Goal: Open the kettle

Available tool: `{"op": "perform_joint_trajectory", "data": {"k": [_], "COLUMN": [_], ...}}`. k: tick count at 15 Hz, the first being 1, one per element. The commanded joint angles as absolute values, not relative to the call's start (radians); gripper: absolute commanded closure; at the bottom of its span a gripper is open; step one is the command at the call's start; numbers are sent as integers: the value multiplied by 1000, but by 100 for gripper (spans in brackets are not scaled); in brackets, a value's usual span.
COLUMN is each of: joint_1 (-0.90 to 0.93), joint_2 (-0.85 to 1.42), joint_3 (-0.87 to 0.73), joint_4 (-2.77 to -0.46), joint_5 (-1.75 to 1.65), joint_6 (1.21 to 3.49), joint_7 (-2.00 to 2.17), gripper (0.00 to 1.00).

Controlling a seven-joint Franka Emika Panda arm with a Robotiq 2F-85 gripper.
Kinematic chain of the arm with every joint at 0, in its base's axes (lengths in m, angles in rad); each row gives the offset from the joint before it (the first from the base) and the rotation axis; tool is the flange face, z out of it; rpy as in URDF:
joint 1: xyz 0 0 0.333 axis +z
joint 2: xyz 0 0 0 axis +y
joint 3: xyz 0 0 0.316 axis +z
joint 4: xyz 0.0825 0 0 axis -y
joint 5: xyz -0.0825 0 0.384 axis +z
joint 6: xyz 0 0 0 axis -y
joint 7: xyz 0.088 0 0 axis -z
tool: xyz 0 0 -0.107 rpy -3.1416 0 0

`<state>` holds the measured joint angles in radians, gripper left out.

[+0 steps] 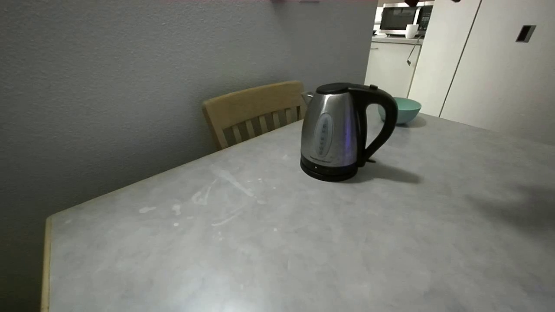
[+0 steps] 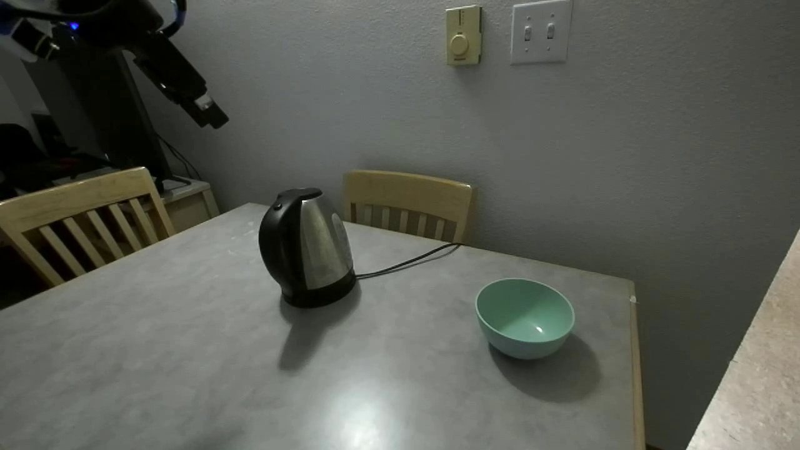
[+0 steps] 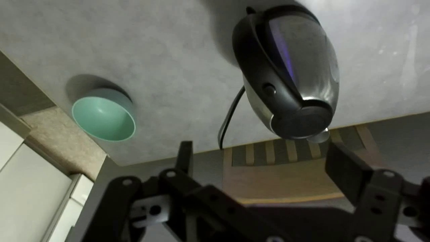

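Observation:
The brushed-steel kettle [image 1: 321, 134] stands upright on the grey table; it also shows in an exterior view [image 2: 326, 247] and the wrist view [image 3: 305, 53]. Its black lid [image 3: 302, 121] is shut. The black looped handle [image 1: 390, 117] has a small round button [image 3: 268, 89] at its top. My gripper [image 3: 262, 158] is open and empty, its two black fingers wide apart. In an exterior view the gripper [image 2: 214, 115] hangs in the air, higher than the kettle and apart from it. Only small dark tips show at the top edge in an exterior view.
A teal bowl [image 2: 525, 325] stands on the table [image 2: 187, 350]; it also shows in the wrist view [image 3: 104, 114]. A black cord [image 2: 406, 264] runs from the kettle to the table's wall edge. A wooden chair [image 1: 256, 104] stands between table and wall. Another chair [image 2: 81, 206] stands farther off.

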<state>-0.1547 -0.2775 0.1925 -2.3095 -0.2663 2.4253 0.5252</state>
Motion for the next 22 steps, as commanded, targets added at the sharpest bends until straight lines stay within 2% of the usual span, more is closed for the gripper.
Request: {"op": "perform_joint_trajectory", "data": {"k": [1, 2, 3, 13, 14, 22], "joint_1": [-89, -73, -68, -59, -55, -31], "joint_2": [-242, -239, -235, -60, -36, 18], "joint_3": [131, 115, 109, 72, 65, 41], "joint_4": [-2237, -2231, -2226, -2149, -2142, -2121], "joint_5": [-157, -125, -115, -119, -105, -52], "joint_6": [2316, 2324, 2345, 2384, 2389, 2409], "joint_7": [419, 381, 371, 382, 365, 267], "gripper": [0, 17, 26, 95, 100, 100]}}
